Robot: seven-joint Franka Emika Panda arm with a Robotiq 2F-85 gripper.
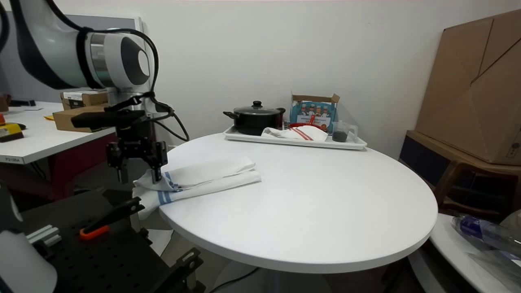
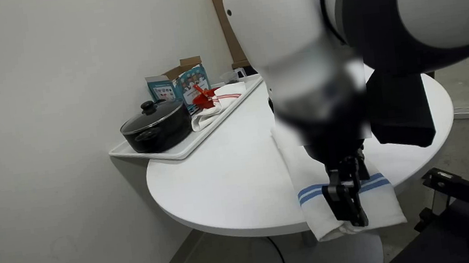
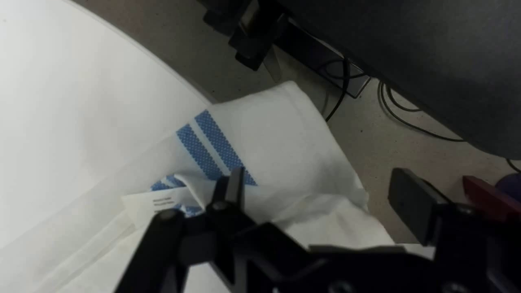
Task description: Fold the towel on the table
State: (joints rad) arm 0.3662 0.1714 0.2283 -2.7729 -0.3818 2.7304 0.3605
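Note:
A white towel with blue stripes (image 1: pixel 211 173) lies folded lengthwise on the round white table (image 1: pixel 325 203), with its striped end hanging over the edge. The towel also shows in an exterior view (image 2: pixel 305 169), partly hidden by the arm. In the wrist view the towel (image 3: pixel 281 138) has a rumpled end and a small label near the stripes. My gripper (image 1: pixel 140 176) is open above the overhanging end. In the wrist view the gripper (image 3: pixel 317 179) has its fingers wide apart. One finger is over the towel by the stripes, the other past its edge over the floor. Nothing is held.
A white tray (image 1: pixel 252 138) at the table's wall side holds a black lidded pot (image 1: pixel 256 120), a red-striped cloth (image 1: pixel 301 133), a blue box (image 1: pixel 311 112) and a clear cup (image 1: pixel 341 132). A black perforated platform (image 1: pixel 101 260) stands beside the table near the towel's hanging end.

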